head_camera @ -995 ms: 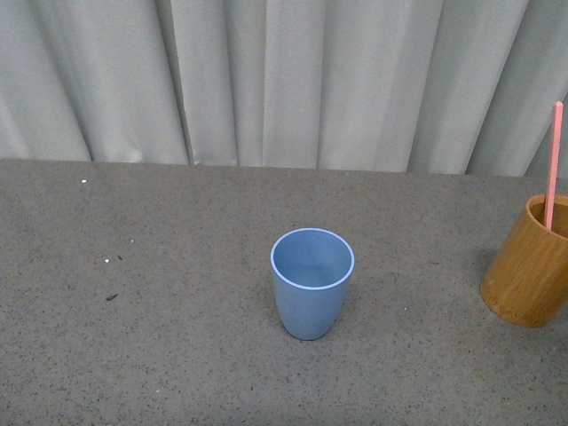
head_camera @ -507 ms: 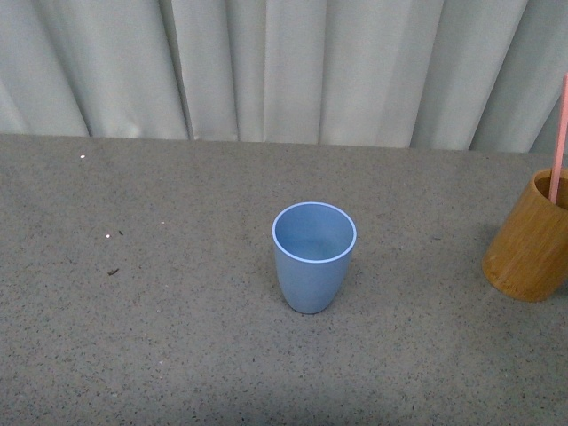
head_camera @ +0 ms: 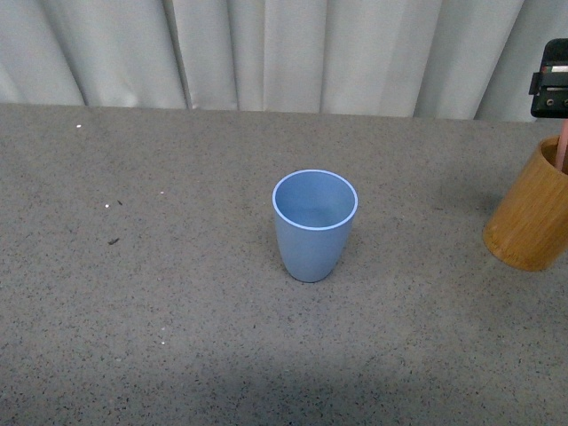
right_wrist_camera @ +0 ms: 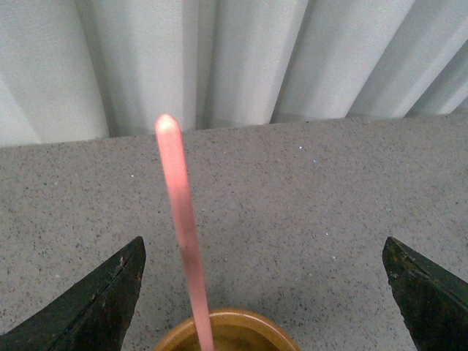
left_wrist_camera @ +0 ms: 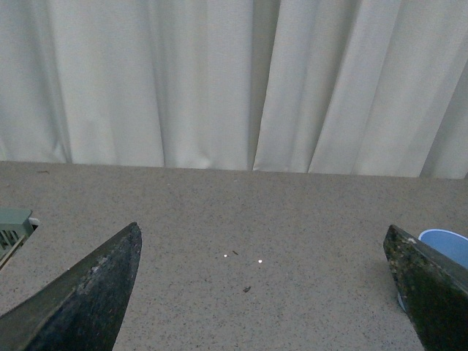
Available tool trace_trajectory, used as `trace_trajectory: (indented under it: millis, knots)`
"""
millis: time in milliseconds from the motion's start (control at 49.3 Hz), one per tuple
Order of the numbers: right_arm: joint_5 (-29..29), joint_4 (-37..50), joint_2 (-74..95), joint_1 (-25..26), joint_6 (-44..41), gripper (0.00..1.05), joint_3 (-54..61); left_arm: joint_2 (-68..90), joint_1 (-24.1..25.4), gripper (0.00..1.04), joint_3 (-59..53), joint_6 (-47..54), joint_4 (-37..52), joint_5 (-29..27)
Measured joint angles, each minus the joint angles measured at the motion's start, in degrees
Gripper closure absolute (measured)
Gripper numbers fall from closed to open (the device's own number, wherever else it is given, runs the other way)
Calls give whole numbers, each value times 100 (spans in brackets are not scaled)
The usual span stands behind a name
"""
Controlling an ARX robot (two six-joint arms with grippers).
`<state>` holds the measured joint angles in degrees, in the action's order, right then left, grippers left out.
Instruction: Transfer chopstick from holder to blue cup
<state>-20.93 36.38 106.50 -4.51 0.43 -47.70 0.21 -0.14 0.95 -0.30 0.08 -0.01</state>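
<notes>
The blue cup (head_camera: 314,222) stands upright and empty in the middle of the grey table (head_camera: 177,337). At the right edge stands the bamboo holder (head_camera: 531,222), with the pink chopstick (head_camera: 563,151) rising out of it. A black part of my right arm (head_camera: 551,87) hangs just above the holder and covers the stick's upper length. In the right wrist view the chopstick (right_wrist_camera: 180,219) leans up from the holder's rim (right_wrist_camera: 245,319), between the wide-apart fingers of my open right gripper (right_wrist_camera: 262,256), nearer one finger. My left gripper (left_wrist_camera: 262,241) is open over bare table, with the blue cup (left_wrist_camera: 444,244) beside one finger.
White curtains (head_camera: 293,53) close off the table's far edge. Small specks and crumbs (head_camera: 114,240) lie on the left part of the table. A pale green object (left_wrist_camera: 13,225) shows at the edge of the left wrist view.
The front view has tilted downward, so the curtain line sits higher in the picture. My right arm has come into view above the holder, hiding the chopstick's upper part.
</notes>
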Motion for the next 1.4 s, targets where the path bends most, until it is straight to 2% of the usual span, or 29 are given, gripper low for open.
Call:
trace_trajectory:
  millis: [264, 568, 690, 934, 1096, 1401]
  knots:
    - [-131, 76, 476, -57, 31, 10, -479, 0, 0, 7, 0, 0, 0, 0]
    - [-186, 308, 645, -177, 94, 10, -516, 0, 0, 7, 0, 0, 0, 0]
    - [-214, 385, 647, -170, 96, 25, -514, 0, 0, 7, 0, 0, 0, 0]
    - [-214, 564, 647, -127, 160, 75, -365, 0, 0, 7, 0, 0, 0, 0]
    - [-168, 745, 632, -125, 195, 101, -142, 0, 0, 7, 0, 0, 0, 0]
    - [-33, 1073, 114, -157, 168, 102, 90, 0, 0, 7, 0, 0, 0, 0]
